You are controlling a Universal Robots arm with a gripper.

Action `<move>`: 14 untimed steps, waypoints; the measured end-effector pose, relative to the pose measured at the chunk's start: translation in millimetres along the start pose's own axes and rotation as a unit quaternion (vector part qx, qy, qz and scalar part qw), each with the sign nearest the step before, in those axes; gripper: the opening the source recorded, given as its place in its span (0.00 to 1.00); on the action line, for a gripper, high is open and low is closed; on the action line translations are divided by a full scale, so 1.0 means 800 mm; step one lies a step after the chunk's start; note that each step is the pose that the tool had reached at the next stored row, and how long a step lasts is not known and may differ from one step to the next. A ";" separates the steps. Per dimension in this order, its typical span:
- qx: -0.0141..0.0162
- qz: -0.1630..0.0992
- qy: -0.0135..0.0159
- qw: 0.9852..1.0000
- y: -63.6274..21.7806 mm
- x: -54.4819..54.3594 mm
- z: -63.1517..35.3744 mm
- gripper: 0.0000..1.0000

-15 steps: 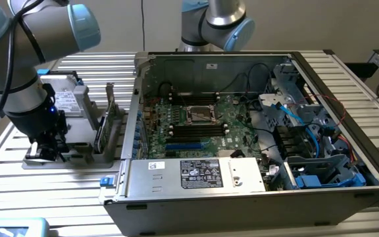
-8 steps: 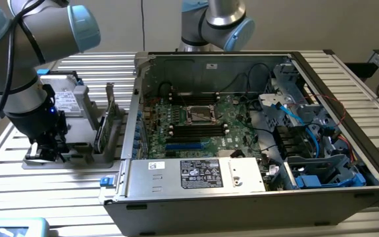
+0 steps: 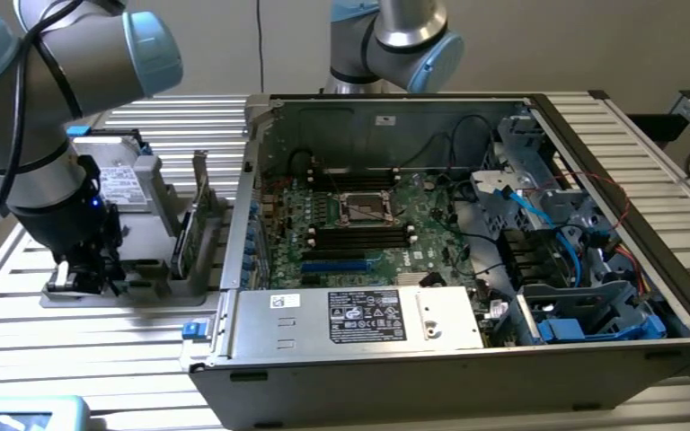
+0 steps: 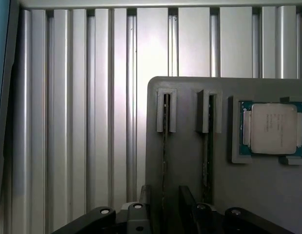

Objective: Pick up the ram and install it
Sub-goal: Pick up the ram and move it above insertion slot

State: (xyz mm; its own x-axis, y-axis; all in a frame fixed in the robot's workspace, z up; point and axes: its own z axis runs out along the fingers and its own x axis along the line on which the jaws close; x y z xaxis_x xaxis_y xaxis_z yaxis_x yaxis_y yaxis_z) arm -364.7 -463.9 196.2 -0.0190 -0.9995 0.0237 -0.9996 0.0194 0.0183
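Two ram sticks stand on edge in slotted holders of a grey fixture [image 4: 190, 165]. The one stick [image 4: 166, 122] runs straight down between my gripper's [image 4: 166, 207] dark fingers [image 4: 145, 195], which stand open on either side of it, just above its near end. The other stick [image 4: 208, 126] stands parallel, one slot over. In the exterior view my gripper [image 3: 82, 269] hangs low over the fixture [image 3: 141, 283] at the exterior view's left, beside the open computer case [image 3: 441, 224]. The motherboard [image 3: 358, 224] lies inside, with dark memory slots [image 3: 363, 235] below the processor socket.
A square silver processor chip [image 4: 272, 127] sits in a pocket of the fixture near the sticks. A green expansion card [image 3: 184, 235] stands upright in the fixture, and a hard drive [image 3: 118, 180] stands behind it. Cables and drive cages [image 3: 561, 269] fill the case's right side. A second arm [image 3: 393, 45] stands behind the case.
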 end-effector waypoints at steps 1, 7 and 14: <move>0.000 0.000 0.000 1.000 0.000 0.000 0.000 0.34; 0.000 0.000 0.000 1.000 0.000 0.000 -0.001 0.14; 0.000 0.000 0.000 1.000 0.001 0.002 -0.039 0.14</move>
State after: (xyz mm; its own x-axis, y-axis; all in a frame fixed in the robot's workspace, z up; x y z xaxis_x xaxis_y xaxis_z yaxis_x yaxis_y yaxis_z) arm -364.7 -464.4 227.6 -0.0191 -0.9995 0.0236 -0.9996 0.0195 0.0182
